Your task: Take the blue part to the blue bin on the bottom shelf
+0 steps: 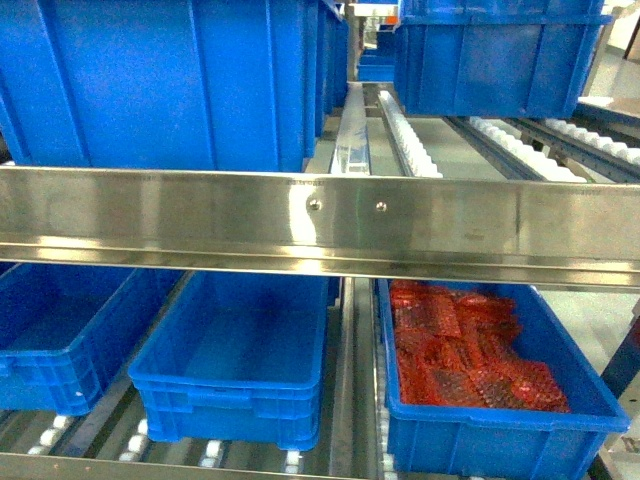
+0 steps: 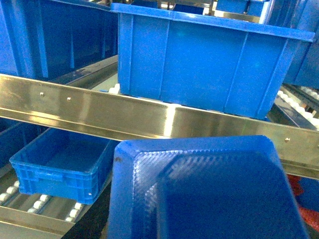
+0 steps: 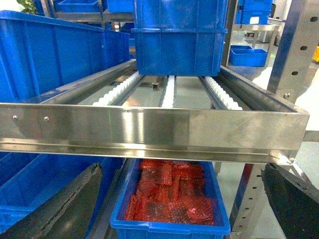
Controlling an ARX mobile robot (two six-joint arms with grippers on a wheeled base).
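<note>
Blue part (image 2: 209,189) fills the left wrist view; gripper most likely holding it.

Steel flow rack (image 1: 320,225) w/ white roller tracks (image 3: 169,89); pale floor (image 3: 264,79) beyond, bright overhead light.

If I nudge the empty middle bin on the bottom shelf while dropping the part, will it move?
Probably yes. The blue bin sits on white rollers, so a push along the lane would likely send it rolling. It looks empty, so it is probably light. Its thick rim and ribbed front suggest stiff walls that won't flex much.
</note>
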